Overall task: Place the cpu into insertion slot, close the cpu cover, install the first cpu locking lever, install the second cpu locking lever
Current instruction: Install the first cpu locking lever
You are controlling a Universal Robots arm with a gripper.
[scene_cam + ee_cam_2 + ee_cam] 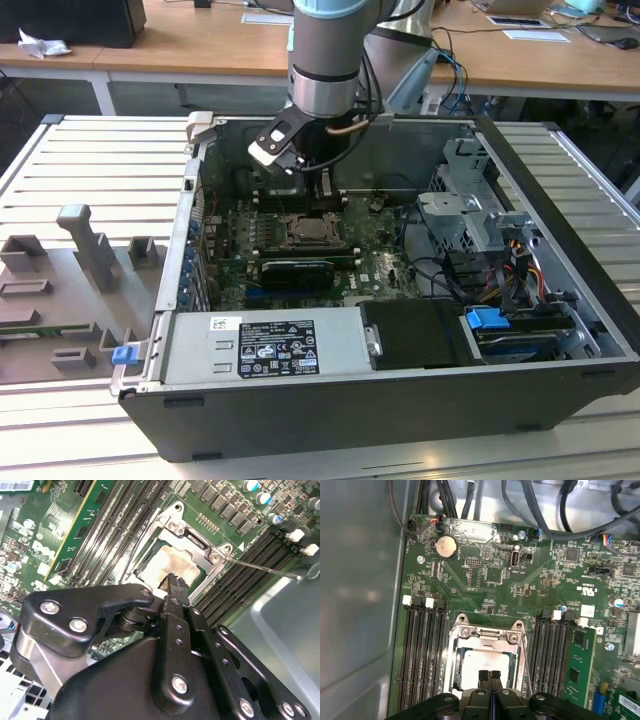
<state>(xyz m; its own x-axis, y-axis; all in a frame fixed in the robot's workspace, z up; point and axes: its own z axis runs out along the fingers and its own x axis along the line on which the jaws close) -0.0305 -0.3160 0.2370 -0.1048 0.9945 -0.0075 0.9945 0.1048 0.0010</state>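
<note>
Both wrist views put your gripper [490, 674] right over the socket, its two fingers pressed together with nothing between them. The tips sit at the near edge of the cpu [482, 660], though whether they actually touch metal you can't tell from here. The cpu lies flat in the insertion slot [303, 230], pale smudged face up, and the cpu cover [485, 635] looks folded down around it, its cut-out framing the chip. So by my read the seating is done and you're on the cover, pressing it flat. In the second wrist view one thin locking lever [260, 567] juts out free over the memory slots [235, 585], not hooked, so nothing is clamping that frame yet. To do this well, put your push on the silver frame, not on the bare chip face; the tips are close to that boundary now. Come straight down, gently, and keep the load even, because a tilted push could rock the chip on whatever contacts lie beneath it. Watch the hinge side by the two screws: the cover should lie level all round, no corner riding up. Those closed fingers are narrow, so they could slip off the thin plate onto the motherboard [485, 580]. In the exterior view the arm reaches down into the open computer case [400, 420] on the slatted surface [80, 160], apart from the walls, so you have room for a vertical push.
</note>
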